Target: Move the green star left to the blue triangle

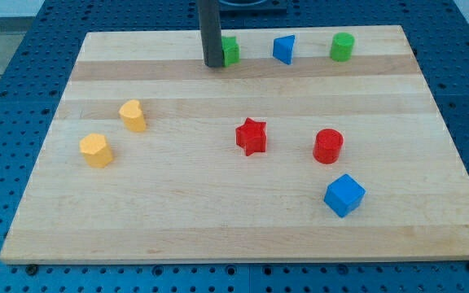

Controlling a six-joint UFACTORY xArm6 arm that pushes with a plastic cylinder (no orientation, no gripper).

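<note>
Our tip (215, 64) touches the green block (230, 50), half hiding its shape, on the pale wooden worktop (218, 212); no fingers show.

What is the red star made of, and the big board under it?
The red star looks like plastic: solid, even colour, smooth matte faces. The board looks like wood, probably lightly finished: pale planks with visible grain lines and seams. I can't be sure from one picture.

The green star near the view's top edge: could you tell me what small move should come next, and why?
Probably a short push toward the view's right. My tip sits against the left side of the green star, partly hiding it, and the blue triangle lies to the star's right in the same row, with a gap between them.
</note>
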